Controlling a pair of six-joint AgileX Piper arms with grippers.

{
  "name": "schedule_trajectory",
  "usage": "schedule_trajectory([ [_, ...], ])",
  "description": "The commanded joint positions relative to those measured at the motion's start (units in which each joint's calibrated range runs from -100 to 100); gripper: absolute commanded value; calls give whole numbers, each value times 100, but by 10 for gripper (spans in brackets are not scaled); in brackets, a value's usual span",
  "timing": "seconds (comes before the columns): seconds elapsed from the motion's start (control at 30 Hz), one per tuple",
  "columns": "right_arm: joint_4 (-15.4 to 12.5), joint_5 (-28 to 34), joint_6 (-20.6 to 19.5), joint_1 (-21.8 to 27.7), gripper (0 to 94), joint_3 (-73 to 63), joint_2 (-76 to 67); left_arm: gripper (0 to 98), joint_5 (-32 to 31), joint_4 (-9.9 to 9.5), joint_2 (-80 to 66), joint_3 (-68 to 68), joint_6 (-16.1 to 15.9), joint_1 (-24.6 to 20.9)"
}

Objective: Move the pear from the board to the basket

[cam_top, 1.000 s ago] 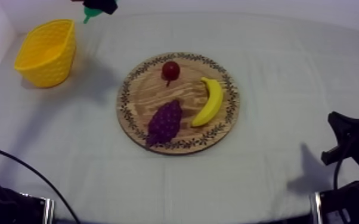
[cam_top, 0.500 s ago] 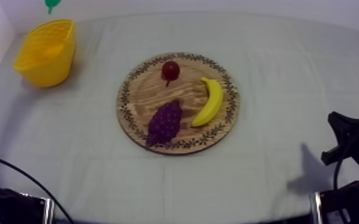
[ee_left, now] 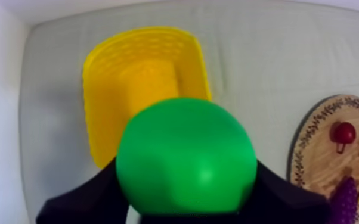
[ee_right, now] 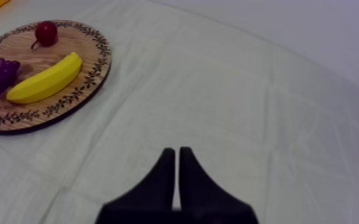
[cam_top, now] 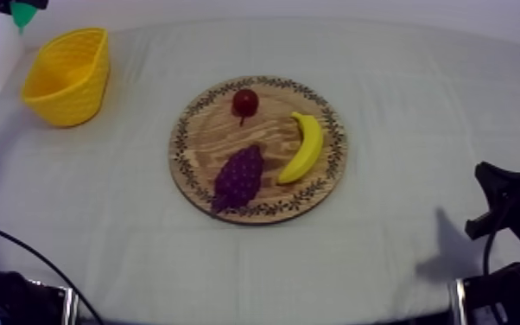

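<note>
At the far left corner of the table, our left gripper [ee_left: 186,207] is clamped on the pear [ee_left: 186,154], with its two black fingers [ee_left: 83,199] pressing the green fruit from either side. In the top view we see the pear [cam_top: 23,13] held in the air just beyond the yellow basket [cam_top: 66,82], clear of its rim and touching nothing but the gripper. From our left wrist view the basket [ee_left: 107,119] lies below the pear with its open mouth facing up. We cannot tell whether the fruit hangs squarely over the opening or a little short of it.

The wooden board [cam_top: 207,130] sits in the middle of the grey-white cloth [cam_top: 419,104], well apart from the basket. Three toys lie on it. The small red fruit [cam_top: 246,102] is at the far side, the banana [cam_top: 303,147] curves along the right side, and the bunch of grapes [cam_top: 239,177] lies at the near side, just beside the banana.

Our right gripper [ee_right: 176,152] hovers low over bare cloth near the right edge of the table. Its fingers lie together as a narrow wedge with nothing between them. From its wrist view the board [ee_right: 15,50] is well apart from it, with the banana [ee_right: 45,78] nearest to it.
</note>
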Motion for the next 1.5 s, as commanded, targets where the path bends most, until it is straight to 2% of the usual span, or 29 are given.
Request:
schedule_trajectory([
  [0.0, -1, 4, -1, -3, 4, -5, -4, 379, 0, 8, 116, -49, -18, -91],
  [0.27, -1, 4, -1, -3, 4, -5, -4, 383, -11, 18, 786, -349, -38, -205],
  [0.63, -1, 4, -1, -3, 4, -5, -4, 380, -341, 40, 2028, -554, 31, -283],
  [1.07, -1, 4, -1, -3, 4, -5, -4, 403, -561, 23, 3321, -904, -86, -424],
  [1.2, -1, 4, -1, -3, 4, -5, -4, 487, -631, 22, 3521, -912, -119, -428],
  [1.47, -1, 4, -1, -3, 4, -5, -4, 878, -654, 12, 3582, -810, -192, -402],
])
